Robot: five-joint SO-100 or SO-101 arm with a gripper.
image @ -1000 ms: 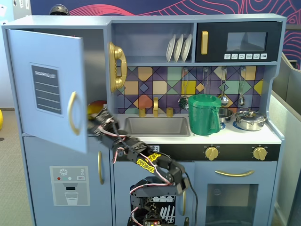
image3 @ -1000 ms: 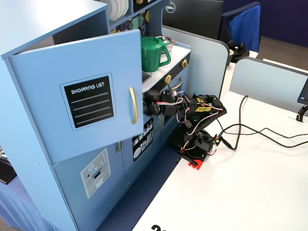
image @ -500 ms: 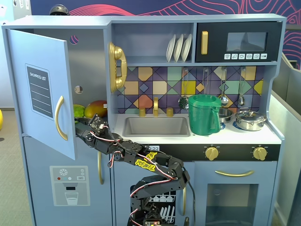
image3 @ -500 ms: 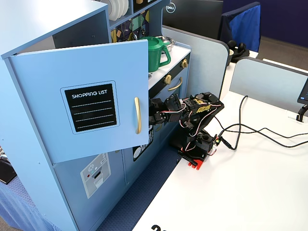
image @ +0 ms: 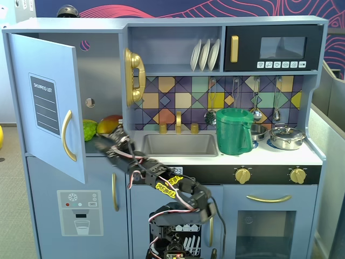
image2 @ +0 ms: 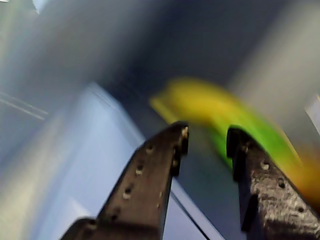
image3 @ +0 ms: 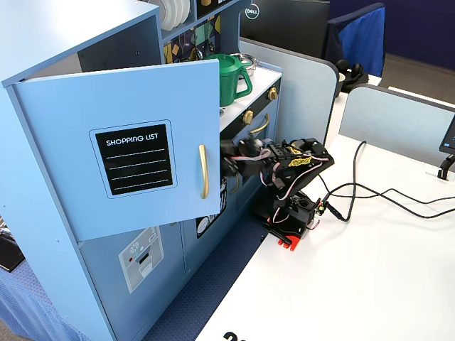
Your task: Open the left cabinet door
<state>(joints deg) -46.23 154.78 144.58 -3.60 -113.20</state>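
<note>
Fingers [image2: 172, 150] apart on my gripper [image: 102, 143], empty, just behind the left cabinet door [image: 48, 102], which already stands wide open; I'd judge I should back out gently without bumping it, pale blue, black SHOPPING LIST panel, curved gold handle [image: 67, 135].

Grey office partitions [image3: 313, 92] flank a white desk [image3: 370, 284], with blue carpet [image3: 206, 284] and a monitor [image3: 284, 21] behind.
</note>
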